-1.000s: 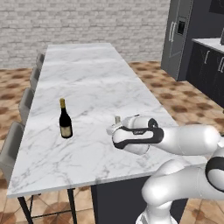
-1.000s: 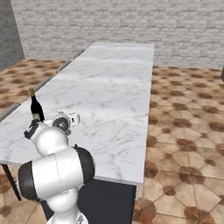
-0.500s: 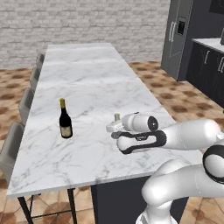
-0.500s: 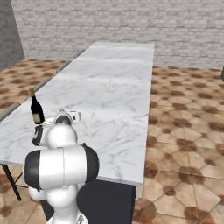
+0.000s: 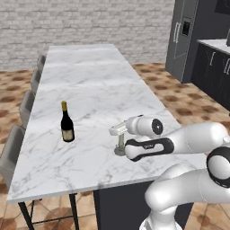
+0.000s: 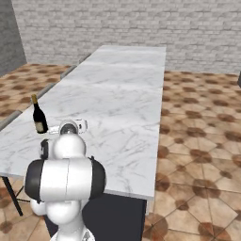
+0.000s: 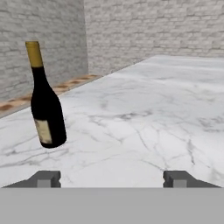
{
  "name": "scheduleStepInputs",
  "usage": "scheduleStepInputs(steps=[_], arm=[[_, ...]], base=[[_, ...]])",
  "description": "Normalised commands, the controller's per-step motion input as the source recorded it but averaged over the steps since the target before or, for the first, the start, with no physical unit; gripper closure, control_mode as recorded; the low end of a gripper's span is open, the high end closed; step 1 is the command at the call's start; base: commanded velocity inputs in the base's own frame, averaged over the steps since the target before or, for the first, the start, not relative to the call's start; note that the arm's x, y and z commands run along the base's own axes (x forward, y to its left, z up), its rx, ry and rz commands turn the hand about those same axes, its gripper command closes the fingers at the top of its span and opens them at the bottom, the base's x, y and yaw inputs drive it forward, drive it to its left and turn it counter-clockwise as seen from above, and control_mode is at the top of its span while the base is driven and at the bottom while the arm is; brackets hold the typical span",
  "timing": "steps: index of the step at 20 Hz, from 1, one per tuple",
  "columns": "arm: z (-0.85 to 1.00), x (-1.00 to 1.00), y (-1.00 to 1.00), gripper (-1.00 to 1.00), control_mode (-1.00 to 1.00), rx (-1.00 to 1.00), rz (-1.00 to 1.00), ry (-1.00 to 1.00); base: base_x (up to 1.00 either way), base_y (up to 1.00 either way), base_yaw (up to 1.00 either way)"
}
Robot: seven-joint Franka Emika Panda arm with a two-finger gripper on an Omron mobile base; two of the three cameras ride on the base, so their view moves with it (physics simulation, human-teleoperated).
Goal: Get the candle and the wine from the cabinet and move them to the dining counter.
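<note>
The wine (image 5: 67, 124), a dark bottle with a tan label and gold neck, stands upright on the marble dining counter (image 5: 90, 81) near its left side. The candle (image 5: 120, 143) stands upright on its small dark base near the counter's front edge, right under my hand. My gripper (image 5: 117, 133) points ahead over the counter, with the wine off to its left. In the hand view my gripper (image 7: 113, 179) is open with nothing between its fingertips (image 7: 48, 178), and the wine (image 7: 46, 109) stands ahead to the left. From the right base view the wine (image 6: 39, 115) is left of my arm. The cabinet is out of view.
Grey stools (image 5: 11, 148) line the counter's left side. A tall dark fridge (image 5: 182, 36) and dark kitchen units (image 5: 215, 67) stand at the back right. The counter's front edge (image 5: 103, 182) is close below the candle. Tiled floor (image 6: 197, 132) runs to the right.
The hand came down with the candle to the counter top, and the jaws then opened and let it go. The wine has not moved.
</note>
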Motion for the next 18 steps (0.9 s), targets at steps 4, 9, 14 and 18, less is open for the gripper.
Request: scheduleStepInputs(steps=[4,9,14,18], arm=[[0.00,-0.14,-0.06,-1.00,-1.00,0.00,0.00,0.00],[0.07,-0.30,-0.20,-1.00,-1.00,0.00,-0.04,0.00],[0.34,-0.37,-0.19,-1.00,-1.00,0.00,-0.17,0.11],[0.50,-0.44,-0.07,-1.00,-1.00,-0.01,-0.30,0.27]], base=[[0.00,0.00,0.00],[0.00,0.00,0.00],[0.00,0.00,0.00],[0.00,0.00,0.00]])
